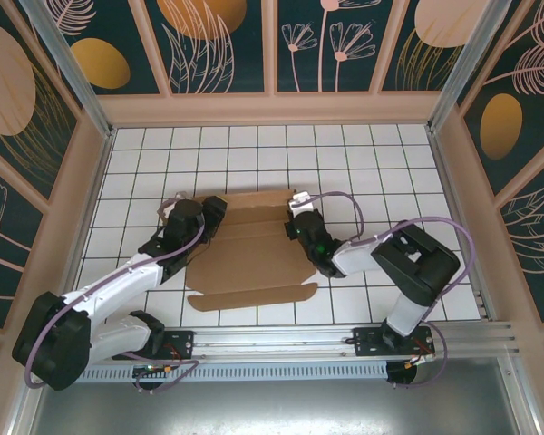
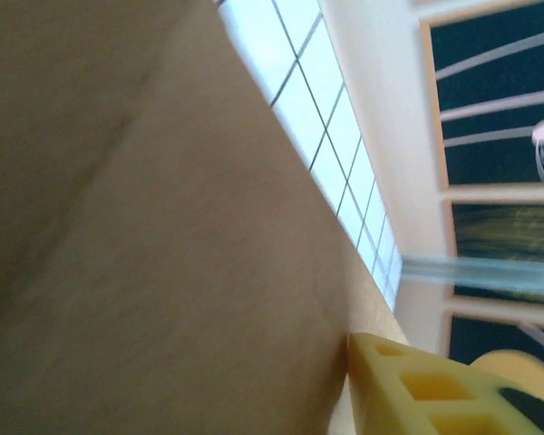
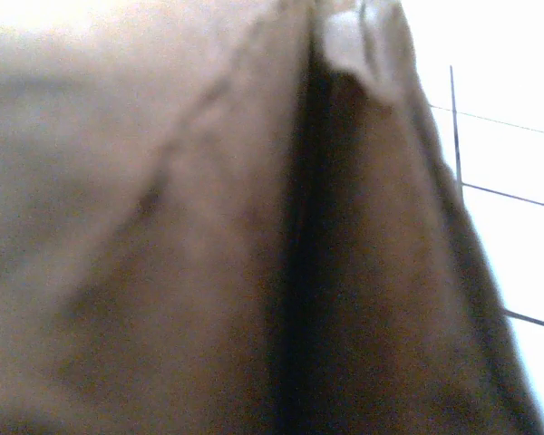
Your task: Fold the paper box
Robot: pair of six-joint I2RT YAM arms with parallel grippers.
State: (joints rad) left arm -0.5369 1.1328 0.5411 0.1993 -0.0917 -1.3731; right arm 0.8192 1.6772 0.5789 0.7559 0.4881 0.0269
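Observation:
The paper box (image 1: 254, 258) is a brown cardboard sheet lying partly folded in the middle of the white tiled table, with a long flap (image 1: 254, 297) flat at its near edge. My left gripper (image 1: 213, 216) is at the box's left end. In the left wrist view one yellow finger (image 2: 417, 390) touches the cardboard (image 2: 163, 227), which hides the other finger. My right gripper (image 1: 296, 224) is at the box's right end, against a raised side flap. Close cardboard (image 3: 163, 227) with a dark crease covers the right wrist view and hides the fingers.
The tiled table (image 1: 254, 154) is bounded by dark patterned walls with beige frames at the back and on both sides. An aluminium rail (image 1: 281, 340) carrying both arm bases runs along the near edge. Bare tiles lie behind the box and to its right.

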